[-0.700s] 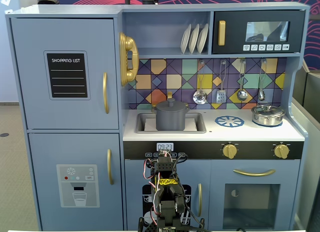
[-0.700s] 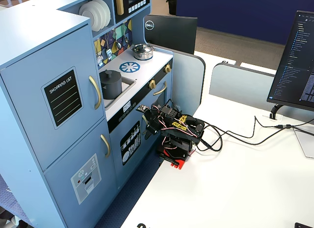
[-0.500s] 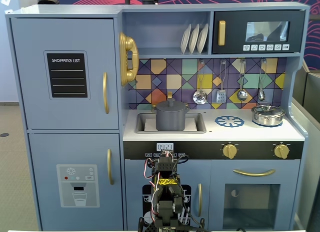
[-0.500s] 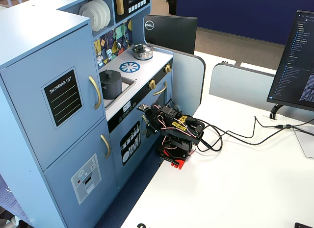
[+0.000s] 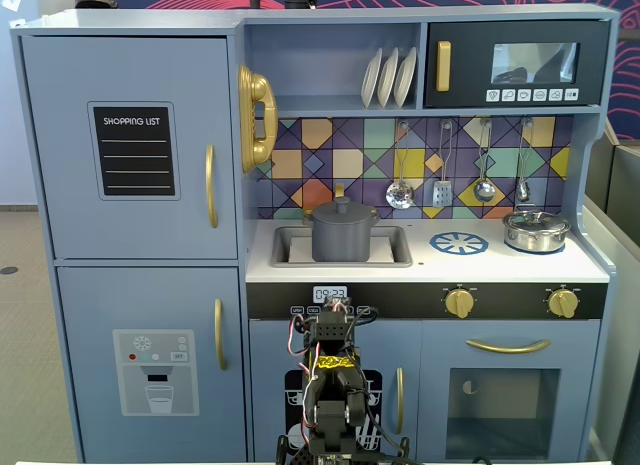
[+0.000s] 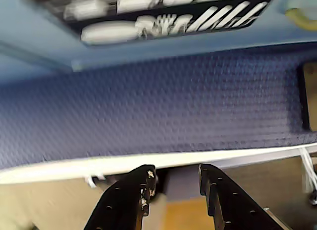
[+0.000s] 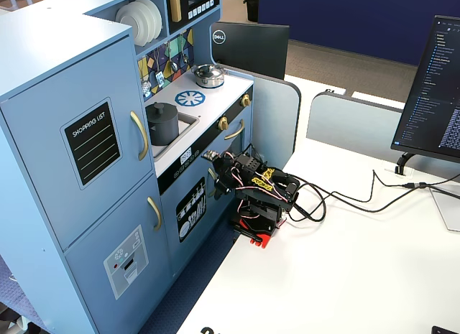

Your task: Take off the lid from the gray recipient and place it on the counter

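The gray recipient (image 5: 342, 239) stands in the recessed sink (image 5: 290, 248) of the counter (image 5: 500, 266), also seen at the recipient (image 7: 162, 126). The lid (image 5: 342, 211) sits on top of it, knob up. My arm (image 5: 331, 380) is folded low on the white table, in front of the kitchen's lower doors and well below the counter. In the wrist view my gripper (image 6: 174, 174) is open with nothing between its black fingers (image 6: 140, 191). It points down at the table edge and the blue carpet. From the side, the gripper (image 7: 215, 183) is near the dishwasher door.
A shiny silver pot (image 5: 535, 230) sits at the counter's right, beside the blue burner print (image 5: 459, 244). Utensils (image 5: 400, 193) hang above the counter. Cables (image 7: 338, 199) trail behind the arm on the table, and a monitor (image 7: 435, 90) stands at the right.
The arm has risen slightly and leaned a little toward the kitchen front. The pot and lid have not moved.
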Controlling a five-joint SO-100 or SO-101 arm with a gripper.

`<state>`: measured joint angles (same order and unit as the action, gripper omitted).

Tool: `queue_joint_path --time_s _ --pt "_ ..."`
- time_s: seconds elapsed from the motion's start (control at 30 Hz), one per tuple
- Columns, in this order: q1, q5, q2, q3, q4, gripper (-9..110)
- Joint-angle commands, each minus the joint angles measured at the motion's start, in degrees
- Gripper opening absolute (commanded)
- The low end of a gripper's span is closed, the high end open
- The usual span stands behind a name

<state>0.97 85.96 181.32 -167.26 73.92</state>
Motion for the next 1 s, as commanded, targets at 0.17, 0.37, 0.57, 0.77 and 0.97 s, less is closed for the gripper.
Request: queue_joint_path --time_s 0.17,0.37,0.57,0.77,0.97 --pt "-0.4 0.6 -14.0 27.8 -25.0 0" --pt "0.4 5.1 -21.5 37.2 -41.7 0" --pt "-0.4 6.2 -26.4 40.8 -47.5 1" --pt "-0.8 6.3 -29.9 45.3 -49.6 0" --pt "-1.3 6.6 -32.9 49.0 -51.2 0"
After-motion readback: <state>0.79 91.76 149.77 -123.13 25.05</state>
